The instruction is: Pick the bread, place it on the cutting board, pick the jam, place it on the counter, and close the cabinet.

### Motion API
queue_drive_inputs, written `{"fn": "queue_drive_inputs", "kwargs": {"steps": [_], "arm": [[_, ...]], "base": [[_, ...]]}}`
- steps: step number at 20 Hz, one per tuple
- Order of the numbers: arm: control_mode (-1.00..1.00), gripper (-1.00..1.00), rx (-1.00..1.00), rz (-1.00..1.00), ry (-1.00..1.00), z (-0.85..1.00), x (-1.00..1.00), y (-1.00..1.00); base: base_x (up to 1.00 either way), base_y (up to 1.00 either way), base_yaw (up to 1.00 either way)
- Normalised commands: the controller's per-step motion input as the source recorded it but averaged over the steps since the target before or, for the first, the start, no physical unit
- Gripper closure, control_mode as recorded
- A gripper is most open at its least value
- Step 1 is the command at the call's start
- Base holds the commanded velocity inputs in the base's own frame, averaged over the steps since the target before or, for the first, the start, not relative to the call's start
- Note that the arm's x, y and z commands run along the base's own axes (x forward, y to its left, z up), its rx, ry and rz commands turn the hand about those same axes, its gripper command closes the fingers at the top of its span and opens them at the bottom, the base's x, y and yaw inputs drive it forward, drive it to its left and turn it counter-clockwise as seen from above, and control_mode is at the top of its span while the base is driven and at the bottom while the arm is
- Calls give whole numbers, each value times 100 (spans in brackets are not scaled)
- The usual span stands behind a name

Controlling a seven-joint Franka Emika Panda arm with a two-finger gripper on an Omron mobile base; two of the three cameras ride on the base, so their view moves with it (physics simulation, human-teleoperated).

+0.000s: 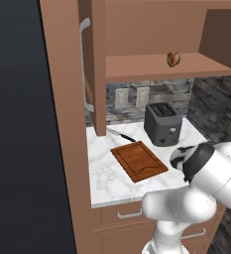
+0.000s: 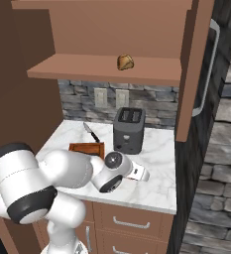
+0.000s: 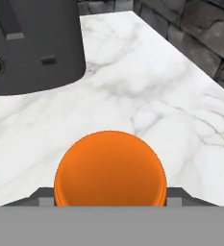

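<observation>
The jam (image 3: 110,168), a squat orange jar, sits between my fingers, and my gripper (image 3: 110,197) is shut on it. The hand (image 2: 138,172) is low over the white marble counter (image 2: 156,149), in front of and to the right of the toaster. I cannot tell whether the jar touches the marble. The bread (image 1: 173,59) (image 2: 125,62), a small tan-brown lump, lies on the cabinet's shelf. The reddish-brown cutting board (image 1: 139,160) (image 2: 86,148) lies bare on the counter's left half. The cabinet stands open, its left door (image 1: 89,64) and right door (image 2: 196,69) swung outward.
A dark grey toaster (image 1: 162,123) (image 3: 31,43) stands at the back of the counter. A knife (image 1: 121,134) lies behind the board. A stone wall (image 3: 190,43) bounds the counter on the right. Drawers (image 2: 132,223) sit below.
</observation>
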Motion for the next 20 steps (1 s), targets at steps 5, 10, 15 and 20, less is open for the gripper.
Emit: {"fn": "queue_drive_inputs", "kwargs": {"steps": [5, 10, 15, 20], "arm": [[-100, 100, 0, 0, 0, -14, 0, 0], [-100, 100, 0, 0, 0, -14, 0, 0], [-100, 100, 0, 0, 0, -13, 0, 0], [-100, 100, 0, 0, 0, -16, 1, 0]], "base": [[0, 0, 0], [0, 0, 0], [0, 0, 0], [0, 0, 0]]}}
